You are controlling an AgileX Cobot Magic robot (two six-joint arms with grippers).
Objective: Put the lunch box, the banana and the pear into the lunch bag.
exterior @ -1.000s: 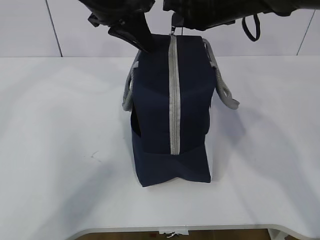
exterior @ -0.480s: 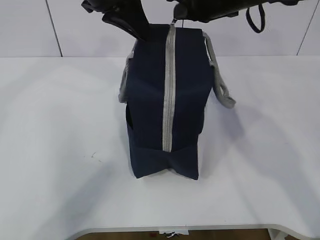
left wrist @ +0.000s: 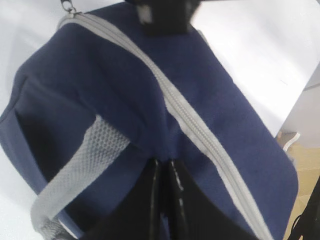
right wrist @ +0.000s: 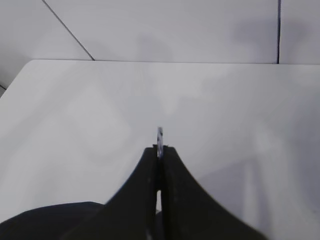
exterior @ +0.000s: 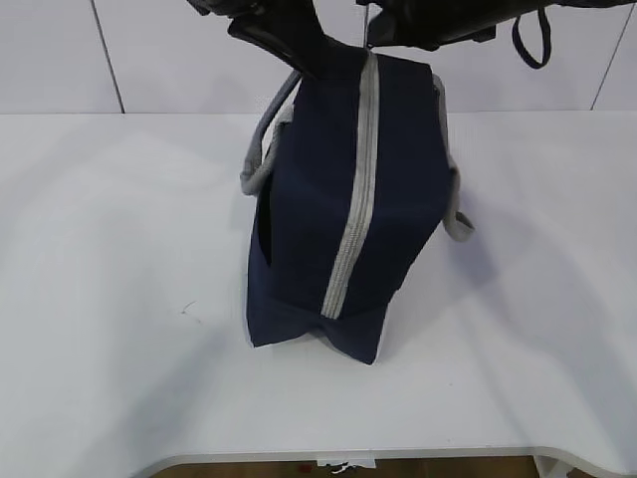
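Note:
The navy lunch bag [exterior: 318, 209] stands on its end on the white table, leaning with its top toward the right. Its grey zipper strip [exterior: 353, 199] is closed along its whole length. My left gripper [exterior: 317, 62] is shut on the navy fabric at the bag's upper left corner; in the left wrist view the left gripper [left wrist: 165, 161] pinches a fold beside the zipper strip [left wrist: 200, 130]. My right gripper [exterior: 370, 30] is shut on the ring pull above the zipper's top end; a thin metal ring pull [right wrist: 160, 136] sticks out of the right gripper [right wrist: 160, 148]. Lunch box, banana and pear are out of view.
Grey webbing handles hang on both sides, the left handle [exterior: 261, 164] and the right handle [exterior: 453, 214]. The table's front edge [exterior: 398, 458] runs along the bottom. A small dark mark [exterior: 187, 311] lies on the table left of the bag. A panelled wall stands behind.
Both grippers have moved to the right with the bag's top, so the bag now leans rightward. Its bottom end has shifted to the left on the table.

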